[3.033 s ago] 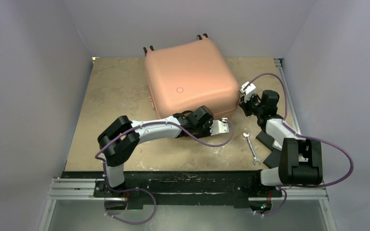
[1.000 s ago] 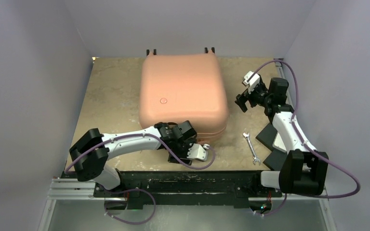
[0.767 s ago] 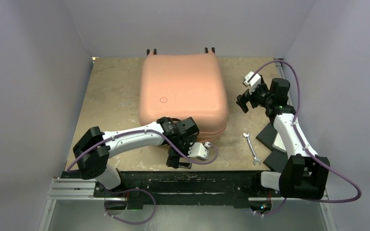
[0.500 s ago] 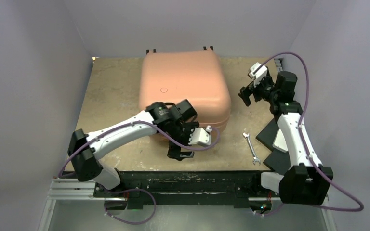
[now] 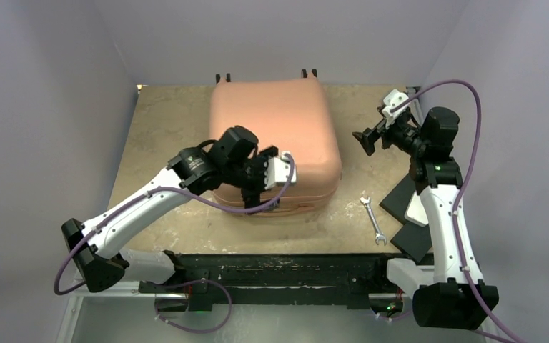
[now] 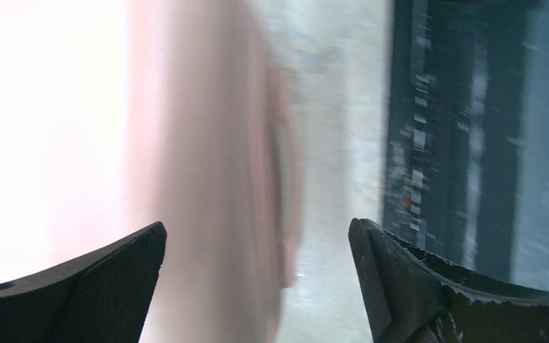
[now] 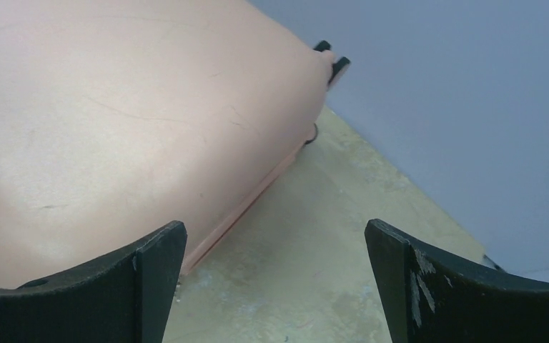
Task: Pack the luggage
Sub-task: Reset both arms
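Here, the tan table carries everything. The luggage lies flat and closed at the far middle of it, with its salmon-pink shell facing up. Its small dark wheels point at the far wall.

The left arm reaches from the near left corner up over the near edge of the luggage. The left gripper points down at that near rim. In the left wrist view the picture is blurred, but the left gripper has its jaws spread wide with nothing between them. Behind the jaws are the side of the luggage and a strip of table.

The right arm stands tall on the right side. The right gripper hangs in the air just right of the luggage and apart from it. From the right wrist, the right gripper is also wide open and empty, facing the right flank of the luggage and its far wheels.

Two flat black pads lie on the near right of the table, partly behind the right arm. A small wrench lies just left of them, well apart from the luggage.
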You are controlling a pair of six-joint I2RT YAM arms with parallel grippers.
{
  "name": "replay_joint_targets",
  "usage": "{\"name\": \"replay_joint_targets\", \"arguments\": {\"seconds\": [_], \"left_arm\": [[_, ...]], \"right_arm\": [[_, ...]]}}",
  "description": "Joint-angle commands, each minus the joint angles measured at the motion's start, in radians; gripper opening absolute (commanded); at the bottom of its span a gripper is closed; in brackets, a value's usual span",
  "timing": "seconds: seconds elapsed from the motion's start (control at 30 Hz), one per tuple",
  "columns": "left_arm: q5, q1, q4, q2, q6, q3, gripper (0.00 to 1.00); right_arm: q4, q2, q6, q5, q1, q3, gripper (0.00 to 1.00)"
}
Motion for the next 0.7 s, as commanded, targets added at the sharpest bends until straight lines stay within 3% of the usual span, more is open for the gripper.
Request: {"name": "replay_joint_targets", "arguments": {"seconds": [0.0, 0.1, 0.2, 0.33, 0.47, 0.53, 0.67], "left_arm": [[-0.29, 0.108, 0.267, -0.114, -0.162, 0.074, 0.99], [-0.536, 0.189, 0.416, -0.16, -0.213, 0.048, 0.99], [-0.622, 0.284, 0.494, -0.177, -0.265, 0.001, 0.99], [-0.532, 0.489, 0.519, -0.149, -0.334, -0.052, 0.99], [-0.236, 0.729, 0.455, -0.092, -0.354, -0.052, 0.95], [-0.148, 0.749, 0.471, -0.138, -0.342, -0.098, 0.95], [0.024, 0.751, 0.411, -0.202, -0.317, -0.112, 0.96]], "right_arm": [[-0.061, -0.023, 0.053, -0.154, -0.002, 0.062, 0.99], [-0.109, -0.022, 0.084, -0.29, -0.002, 0.114, 0.99], [-0.18, -0.022, 0.071, -0.451, -0.002, 0.158, 0.99], [-0.26, -0.015, 0.043, -0.569, -0.002, 0.205, 0.99], [-0.4, -0.018, -0.083, -0.562, -0.002, 0.256, 0.99], [-0.416, -0.028, -0.099, -0.528, -0.001, 0.266, 0.99], [-0.323, -0.053, 0.046, -0.347, -0.002, 0.24, 0.99]]}}
